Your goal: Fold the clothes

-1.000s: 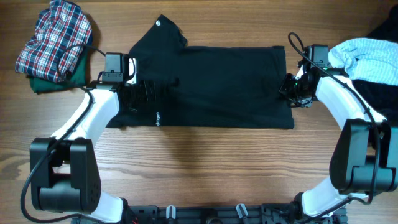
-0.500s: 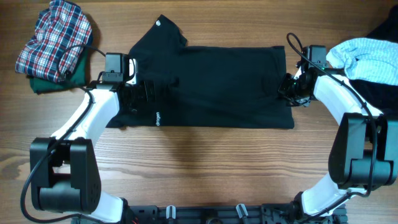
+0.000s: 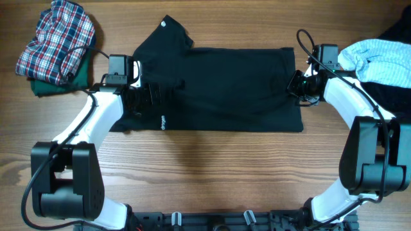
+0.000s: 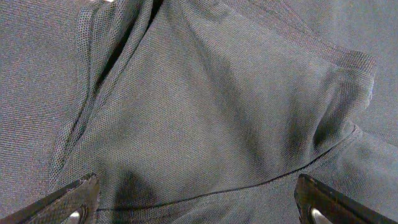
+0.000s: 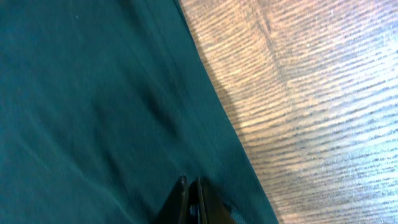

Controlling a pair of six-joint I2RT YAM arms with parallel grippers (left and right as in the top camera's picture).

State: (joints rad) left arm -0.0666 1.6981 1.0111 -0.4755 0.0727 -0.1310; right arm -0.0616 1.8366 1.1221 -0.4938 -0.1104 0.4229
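My two YAM arms: white shells, black joints

The left arm [image 3: 96,122] and right arm [image 3: 350,96] both have glossy white curved links, with chunky rounded black housings [image 3: 67,183] at the base end. Each wrist has a boxy black camera block [image 3: 119,64] with a thin black cable [image 3: 302,42] looping off it. The left gripper [image 3: 149,95] has matte black wedge fingers [image 4: 68,202]. The right gripper [image 5: 191,202] tapers to a narrow dark tip.

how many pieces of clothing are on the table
5: black T-shirt centre, plaid shirt far left atop a green garment, light blue garment far right over a dark one. More may be hidden.
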